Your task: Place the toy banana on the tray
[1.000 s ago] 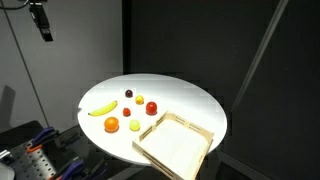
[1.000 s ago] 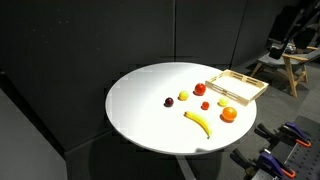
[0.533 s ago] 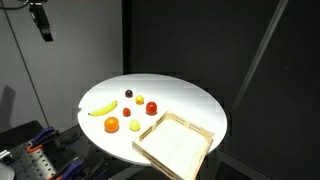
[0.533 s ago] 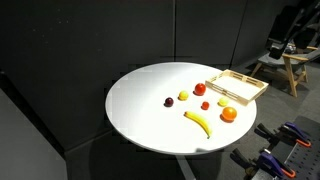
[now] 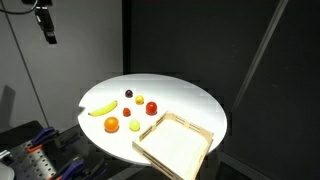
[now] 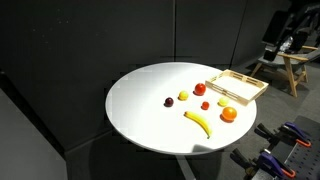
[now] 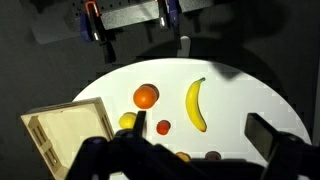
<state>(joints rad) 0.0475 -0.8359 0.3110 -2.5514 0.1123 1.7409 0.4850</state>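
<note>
The toy banana [image 5: 102,108] lies on the round white table near its edge, apart from the tray, in both exterior views [image 6: 198,123]. The light-wood tray [image 5: 173,146] sits empty at the table's rim [image 6: 237,87]. My gripper [image 5: 45,25] hangs high above and off to the side of the table, far from the banana; it also shows in an exterior view [image 6: 284,40]. In the wrist view the banana [image 7: 196,103] lies far below between my open, empty gripper [image 7: 200,130] fingers, and the tray [image 7: 60,140] is at lower left.
An orange ball [image 5: 111,125], a small round yellow fruit [image 5: 134,126], red fruits [image 5: 152,108] and a dark fruit [image 5: 128,94] lie between the banana and the tray. Black curtains surround the table. Clamps [image 7: 92,20] and equipment stand beyond the table's edge.
My gripper has shifted slightly down; the arm now shows more in the exterior view's top corner. The fruits and tray have not moved.
</note>
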